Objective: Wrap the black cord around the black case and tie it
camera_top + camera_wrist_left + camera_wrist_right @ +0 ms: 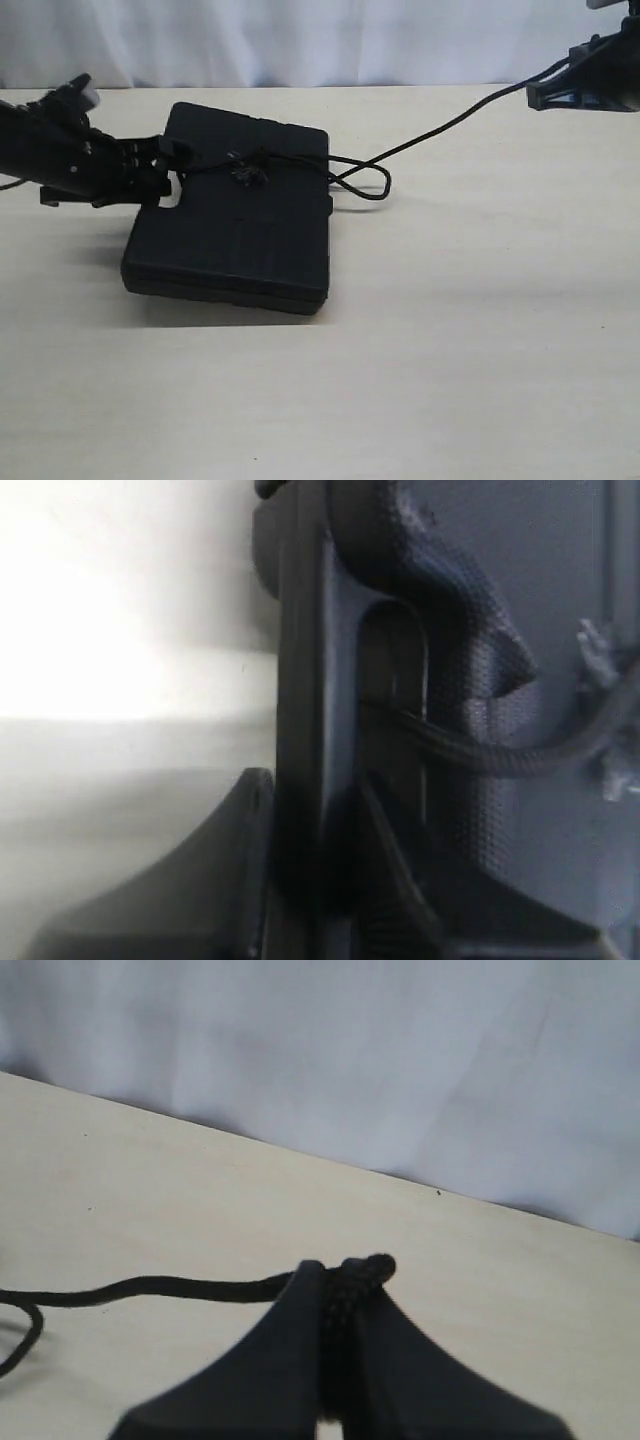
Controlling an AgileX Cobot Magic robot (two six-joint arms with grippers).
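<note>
Now, case [235, 225]: tilted, its left edge lifted off the table [460, 360], lid shut, left of the middle.
Inside the case: hidden; nothing shows what it holds.
Cord [450, 120]: crosses the top of the case near its far end. It bunches into a fuzzy knot [247, 175] on the lid, spills into a slack loop [368, 186] just beside the case's right edge, then rises clear of the table to the right gripper.
Handle slot [395, 660]: the cord runs into it, so the wrap appears anchored through the handle.
Left gripper [168, 168]: at the case's left edge, one finger on each side of the handle bar. It looks clamped on the bar, probably to keep the case from sliding under the pull.
Right gripper [332, 1285]: raised and well away to the right, fingers pinched tight on the cord's end with the blunt tip poking out past them. Held far out, it seems meant to draw the knot snug.
Progress: the wrap and a first knot look made, but the slack loop suggests tightening is not finished.
</note>
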